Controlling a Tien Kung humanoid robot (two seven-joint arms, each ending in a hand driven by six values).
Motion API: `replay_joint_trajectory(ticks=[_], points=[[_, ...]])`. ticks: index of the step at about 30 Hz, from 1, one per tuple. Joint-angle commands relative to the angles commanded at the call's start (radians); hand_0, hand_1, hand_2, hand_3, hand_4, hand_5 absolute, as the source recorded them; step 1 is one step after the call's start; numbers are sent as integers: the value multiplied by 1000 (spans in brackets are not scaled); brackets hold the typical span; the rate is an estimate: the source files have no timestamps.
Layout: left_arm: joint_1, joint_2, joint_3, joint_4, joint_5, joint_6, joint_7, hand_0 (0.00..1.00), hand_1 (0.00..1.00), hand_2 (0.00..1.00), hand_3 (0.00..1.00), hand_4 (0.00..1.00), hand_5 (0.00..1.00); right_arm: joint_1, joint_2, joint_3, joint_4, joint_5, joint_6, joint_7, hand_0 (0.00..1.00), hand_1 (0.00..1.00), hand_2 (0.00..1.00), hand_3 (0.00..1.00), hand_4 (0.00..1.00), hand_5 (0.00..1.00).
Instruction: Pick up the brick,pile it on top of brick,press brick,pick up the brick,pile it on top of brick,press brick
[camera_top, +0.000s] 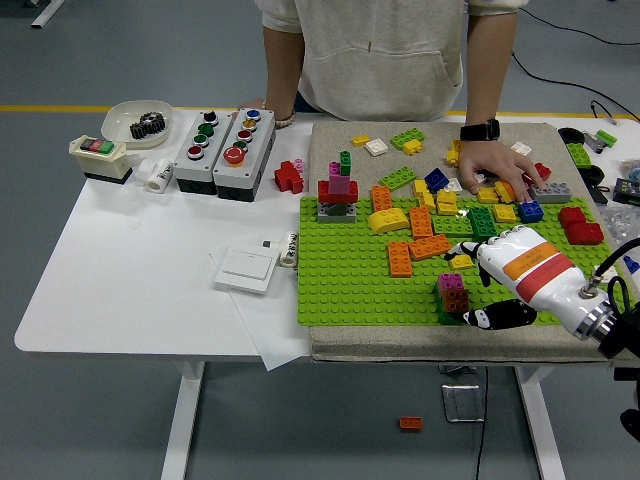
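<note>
On the green baseplate (340, 270), near its front edge, a short stack of bricks (453, 295) stands upright: pink and brown side by side over green. One piling looks done; whether it is pressed home is unclear, and a second brick is probably left to add. Just right of the stack, the right hand (500, 285) hovers, fingers loosely spread, holding nothing.

Single head view, set high on the robot's side, facing forward and down across the white table (130, 290). Near edge along the bottom, floor visible below it; far side at the top, cutting off a standing person (375, 55) at the shoulders. Mid-range, whole tabletop nearly in frame. No second view for overlap.
</note>
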Motion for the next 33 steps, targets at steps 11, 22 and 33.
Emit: replay_joint_trajectory(ticks=[11, 22, 33], points=[[-2, -1, 3, 0, -5, 0, -1, 855, 813, 816, 621, 709, 674, -79, 60, 37, -46, 0, -116, 13, 602, 514, 598, 754, 998, 410], [-3, 1, 5, 0, -8, -1, -2, 856, 813, 816, 621, 710, 675, -116, 81, 51, -60, 0, -153, 7, 441, 369, 425, 734, 998, 417], [-3, 1, 6, 1, -7, -1, -2, 855, 812, 816, 621, 711, 675, -131, 103, 50, -88, 0, -172, -2, 323, 219, 271, 703, 998, 456]])
